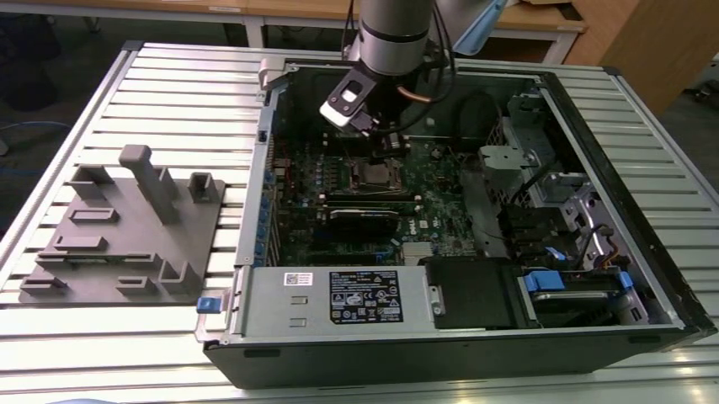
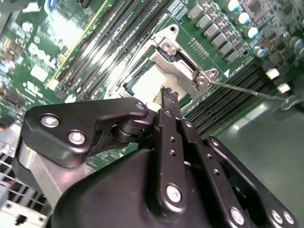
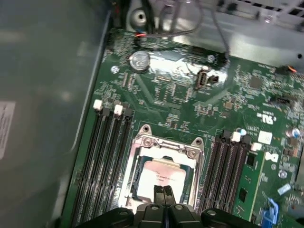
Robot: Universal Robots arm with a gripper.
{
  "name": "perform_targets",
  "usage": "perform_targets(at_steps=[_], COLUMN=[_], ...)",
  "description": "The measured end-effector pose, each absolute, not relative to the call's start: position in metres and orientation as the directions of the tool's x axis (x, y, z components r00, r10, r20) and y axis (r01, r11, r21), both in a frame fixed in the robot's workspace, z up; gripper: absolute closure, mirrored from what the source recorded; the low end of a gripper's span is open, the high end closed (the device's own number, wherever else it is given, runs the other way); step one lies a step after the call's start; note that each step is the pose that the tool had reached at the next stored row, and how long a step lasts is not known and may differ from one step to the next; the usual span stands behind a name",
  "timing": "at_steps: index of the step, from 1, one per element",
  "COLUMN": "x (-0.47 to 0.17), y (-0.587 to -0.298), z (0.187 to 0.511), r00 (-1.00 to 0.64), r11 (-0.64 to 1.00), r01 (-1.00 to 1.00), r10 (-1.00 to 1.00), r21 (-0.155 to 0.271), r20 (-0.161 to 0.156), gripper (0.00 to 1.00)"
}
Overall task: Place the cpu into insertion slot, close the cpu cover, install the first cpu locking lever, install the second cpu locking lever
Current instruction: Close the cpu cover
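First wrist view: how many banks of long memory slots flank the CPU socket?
2. One bank runs along one side of the insertion slot, the other along the opposite side. The gripper may hide parts of them.

In the first wrist view the jaws cover one edge of the cpu [image 3: 158,174].

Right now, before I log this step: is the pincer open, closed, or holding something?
Pincer: closed, fingertips together, nothing held between them, tips at the cpu seated in its socket.
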State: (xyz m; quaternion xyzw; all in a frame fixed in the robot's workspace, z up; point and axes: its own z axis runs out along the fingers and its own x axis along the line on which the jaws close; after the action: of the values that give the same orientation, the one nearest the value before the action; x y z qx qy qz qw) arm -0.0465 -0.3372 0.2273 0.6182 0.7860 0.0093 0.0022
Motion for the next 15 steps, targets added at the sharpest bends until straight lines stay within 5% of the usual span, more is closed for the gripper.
perform_targets(at_steps=[15], x=[-0.0465], y=[-0.3372], z=[0.2272], r00=[-0.334], r11=[0.333], r01=[0.943], r10=[0.943], r21=[0.017], r20=[0.008], gripper=[0.9])
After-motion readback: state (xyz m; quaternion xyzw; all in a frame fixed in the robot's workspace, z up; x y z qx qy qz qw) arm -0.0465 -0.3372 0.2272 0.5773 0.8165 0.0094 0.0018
